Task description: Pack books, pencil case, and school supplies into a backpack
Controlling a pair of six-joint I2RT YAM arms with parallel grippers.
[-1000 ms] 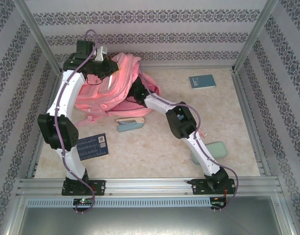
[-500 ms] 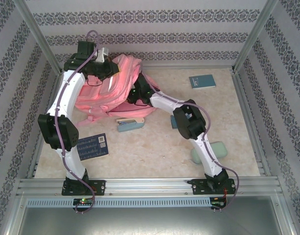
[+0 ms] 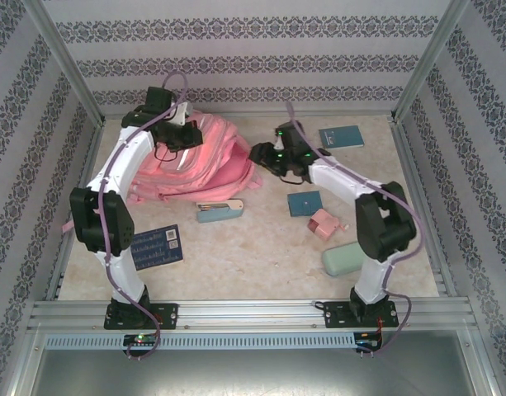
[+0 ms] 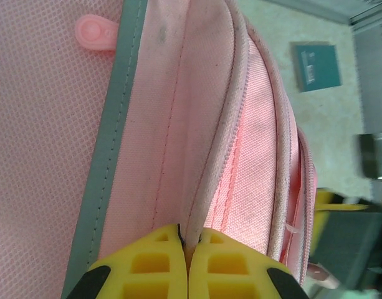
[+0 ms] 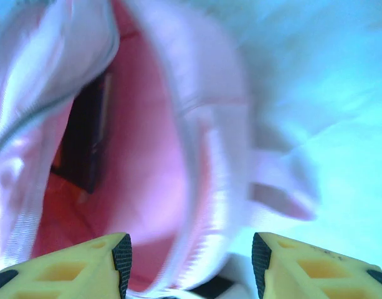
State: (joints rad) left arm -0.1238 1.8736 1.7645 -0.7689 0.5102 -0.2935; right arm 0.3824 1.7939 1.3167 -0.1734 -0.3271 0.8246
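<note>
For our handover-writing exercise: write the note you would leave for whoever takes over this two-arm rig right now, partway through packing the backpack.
Left gripper: shut on the rim fabric of the large pink fabric backpack, holding its mouth open.
Right gripper: open, empty, just outside that mouth.
Done: a dark flat book appears to be inside.
Left, all on the table: dark navy book, teal book, small teal square pad, pink boxy item, pale green soft pencil case, pale blue stapler-like item.
</note>
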